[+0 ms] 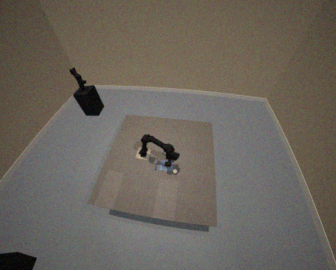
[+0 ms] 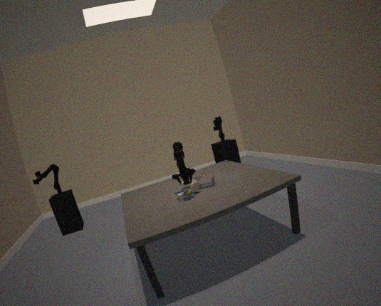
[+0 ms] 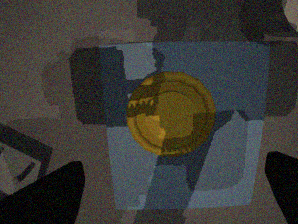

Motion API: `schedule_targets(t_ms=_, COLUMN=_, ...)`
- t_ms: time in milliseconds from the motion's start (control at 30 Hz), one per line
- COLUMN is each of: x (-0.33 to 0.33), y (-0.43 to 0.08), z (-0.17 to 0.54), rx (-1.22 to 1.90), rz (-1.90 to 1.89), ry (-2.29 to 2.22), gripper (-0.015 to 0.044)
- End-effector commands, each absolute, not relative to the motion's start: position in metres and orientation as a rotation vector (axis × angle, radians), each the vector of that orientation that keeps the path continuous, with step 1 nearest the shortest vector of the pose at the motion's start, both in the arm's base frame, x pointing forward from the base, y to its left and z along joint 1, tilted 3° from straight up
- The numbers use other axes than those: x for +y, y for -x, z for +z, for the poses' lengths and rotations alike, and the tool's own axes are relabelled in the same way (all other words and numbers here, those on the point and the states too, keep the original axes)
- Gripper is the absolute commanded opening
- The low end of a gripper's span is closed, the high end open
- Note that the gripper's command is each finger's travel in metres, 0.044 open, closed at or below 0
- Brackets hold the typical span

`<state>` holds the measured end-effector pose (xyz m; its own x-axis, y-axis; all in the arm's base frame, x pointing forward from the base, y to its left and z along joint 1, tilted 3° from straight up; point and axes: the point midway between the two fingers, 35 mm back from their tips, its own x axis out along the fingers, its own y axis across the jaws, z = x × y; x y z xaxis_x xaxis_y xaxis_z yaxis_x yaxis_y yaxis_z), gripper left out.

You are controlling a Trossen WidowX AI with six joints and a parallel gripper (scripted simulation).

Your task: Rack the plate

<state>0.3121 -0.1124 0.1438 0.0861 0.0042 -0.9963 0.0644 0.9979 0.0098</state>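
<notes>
While the top view hides the plate behind the arm, the wrist view shows the yellow plate (image 2: 189,192) (image 3: 170,114) whole, lying flat on a blue mat (image 1: 161,166) (image 2: 185,196) (image 3: 135,187) beneath the claw (image 1: 168,163) (image 2: 185,183) (image 3: 175,162). Its fingers stand wide apart, holding nothing. The exterior view shows the dish rack (image 2: 214,182) (image 3: 45,159) upright on the bench (image 1: 192,191) (image 2: 243,185) (image 3: 27,30), to one side of the claw; the wrist view catches only a corner. A pale round object (image 1: 175,171) (image 3: 293,12) sits near the claw, cut off in the wrist view.
</notes>
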Motion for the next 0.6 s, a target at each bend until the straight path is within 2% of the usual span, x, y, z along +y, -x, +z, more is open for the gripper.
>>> schedule_targets(t_ms=0, x=-0.112, y=-0.309, z=0.115, rx=1.494, rz=-0.057, ry=-0.059, gripper=0.0400)
schedule_targets(t_ms=567, x=-0.113, y=-0.312, z=0.092, rx=1.494, rz=-0.058, ry=-0.059, gripper=0.0400)
